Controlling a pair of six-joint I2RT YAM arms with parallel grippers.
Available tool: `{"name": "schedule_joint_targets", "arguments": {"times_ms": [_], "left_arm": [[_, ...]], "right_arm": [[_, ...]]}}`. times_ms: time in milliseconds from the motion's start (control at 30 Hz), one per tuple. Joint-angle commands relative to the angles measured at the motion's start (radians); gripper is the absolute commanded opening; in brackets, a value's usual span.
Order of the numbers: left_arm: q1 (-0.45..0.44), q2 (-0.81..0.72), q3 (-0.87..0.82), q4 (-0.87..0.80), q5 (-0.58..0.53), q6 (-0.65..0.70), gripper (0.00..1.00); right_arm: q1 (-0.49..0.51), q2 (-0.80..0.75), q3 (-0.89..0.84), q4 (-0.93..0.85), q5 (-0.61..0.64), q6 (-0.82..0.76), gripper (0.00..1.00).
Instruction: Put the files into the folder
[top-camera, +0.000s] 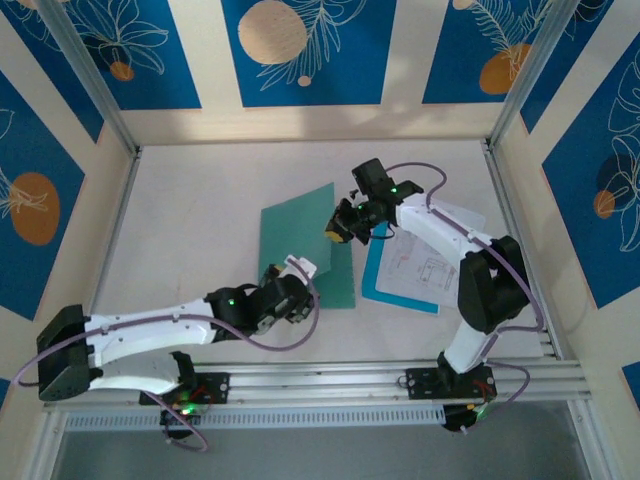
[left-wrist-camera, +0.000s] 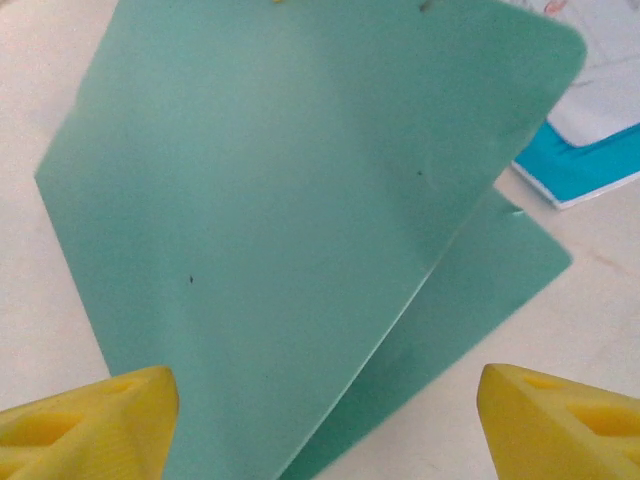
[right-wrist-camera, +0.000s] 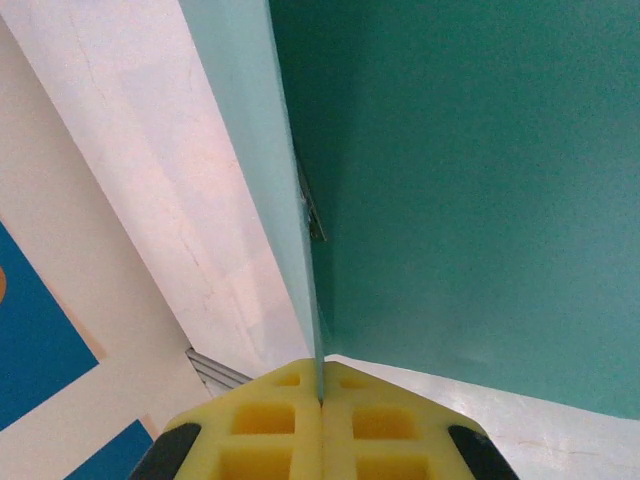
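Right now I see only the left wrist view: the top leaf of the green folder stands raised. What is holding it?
Observer: The right pincer is shut on that leaf's edge of the folder; its wrist view shows the leaf between the pads.
Operator: Where do the files lie?
Observer: In the top view, the files lie on a light-blue sheet right of the folder, partly beneath the right arm.

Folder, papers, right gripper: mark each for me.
folder (top-camera: 297, 248), top view, middle of the teal card.
papers (top-camera: 420, 268), top view, printed top sheet.
right gripper (right-wrist-camera: 321, 398), right wrist view, between shut fingertips.
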Motion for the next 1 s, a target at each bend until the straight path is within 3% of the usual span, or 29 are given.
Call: {"name": "schedule_joint_targets", "arguments": {"times_ms": [0,267,400,533,667,733,867,967], "left_arm": [[-0.019,0.060,0.002,0.076,-0.112,0.186,0.79],[-0.016,0.180,0.042,0.143,-0.257,0.201,0.75],[-0.014,0.216,0.056,0.181,-0.300,0.187,0.52],[-0.014,0.252,0.078,0.194,-0.277,0.198,0.35],[-0.014,0.268,0.098,0.184,-0.259,0.199,0.00],[-0.014,0.255,0.092,0.188,-0.262,0.192,0.00],[-0.014,0.203,0.058,0.209,-0.261,0.177,0.00],[-0.013,0.161,0.027,0.219,-0.251,0.152,0.00]], "right_arm": [[0.014,0.019,0.050,-0.104,-0.017,0.020,0.00],[0.025,0.024,0.074,-0.132,-0.026,0.023,0.00],[0.026,0.023,0.068,-0.139,-0.024,0.026,0.00],[0.027,0.021,0.060,-0.134,-0.027,0.028,0.00],[0.023,0.013,0.058,-0.127,-0.033,0.026,0.00],[0.019,0.010,0.054,-0.105,-0.053,0.018,0.00],[0.003,-0.076,0.018,-0.022,-0.046,0.005,0.57],[-0.010,-0.197,-0.033,0.019,0.027,-0.001,0.83]]}}
